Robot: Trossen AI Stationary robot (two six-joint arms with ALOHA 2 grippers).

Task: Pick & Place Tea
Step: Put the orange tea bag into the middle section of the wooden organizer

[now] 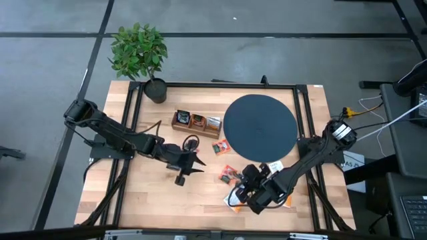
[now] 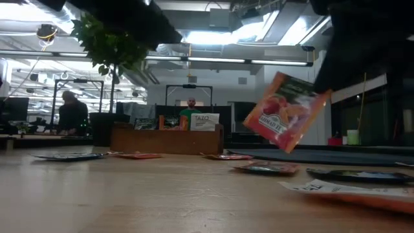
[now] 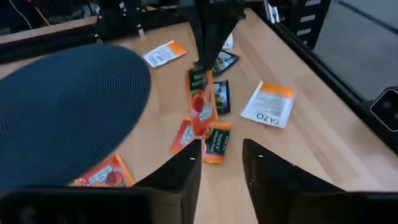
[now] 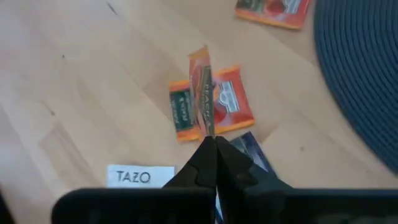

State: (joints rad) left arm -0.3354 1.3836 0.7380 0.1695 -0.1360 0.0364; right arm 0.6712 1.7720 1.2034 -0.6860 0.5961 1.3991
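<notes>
My right gripper (image 4: 209, 142) is shut on a red-orange tea sachet (image 2: 288, 111) and hangs above the near right part of the table, as the right gripper (image 1: 247, 179) shows from above. Under it lie several more sachets: a red-orange and green one (image 4: 214, 109), a dark one (image 4: 250, 152) and a white one marked TAZO (image 4: 140, 176). My left gripper (image 3: 222, 165) is open with nothing between its fingers. In the high view the left gripper (image 1: 193, 162) is at mid-table, pointing toward the held sachet (image 3: 199, 102). My right gripper pinches the sachet by one edge (image 4: 208, 132) between its two shut fingers, coming from above at a slant. In the low view the grip is at the sachet's upper right corner (image 2: 321, 97). The sachet hangs tilted below the fingers, clear of the table.
A big black round disc (image 1: 260, 125) lies at the far right. A wooden tray (image 1: 197, 122) with sachets stands left of it, and a potted plant (image 1: 143, 57) at the far left corner. Another loose sachet (image 1: 220, 147) lies by the disc. People (image 2: 71, 113) show beyond the table.
</notes>
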